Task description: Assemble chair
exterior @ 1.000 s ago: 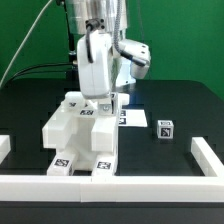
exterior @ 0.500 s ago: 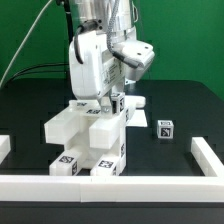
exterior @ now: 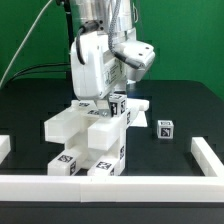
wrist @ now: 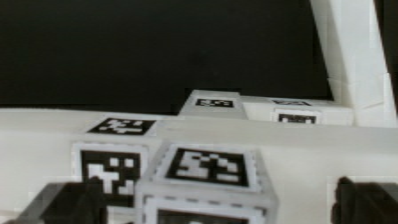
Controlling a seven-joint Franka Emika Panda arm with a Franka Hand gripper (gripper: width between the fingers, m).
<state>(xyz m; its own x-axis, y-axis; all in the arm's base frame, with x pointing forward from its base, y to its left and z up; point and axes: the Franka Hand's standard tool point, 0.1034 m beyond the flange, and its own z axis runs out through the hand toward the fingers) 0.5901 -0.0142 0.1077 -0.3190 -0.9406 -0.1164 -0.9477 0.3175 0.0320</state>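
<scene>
Chair parts (exterior: 90, 140) are sitting stacked near the table's (exterior: 190, 105) front, by the border bar (exterior: 150, 183), and we're hovering the gripper (wrist: 210, 202), jaws spread wide either side of the top block (wrist: 208, 168), judging it light, stiff, slick plastic, best pinched across flat sides.

Black bench (exterior: 185, 105). Long white border bar (exterior: 150, 183) runs along the front edge, with short bars (exterior: 206, 152) (exterior: 4, 147) up both side edges. Green backdrop (exterior: 185, 40) behind. Dark cable (exterior: 30, 70) past the far edge, exterior view's left.
</scene>
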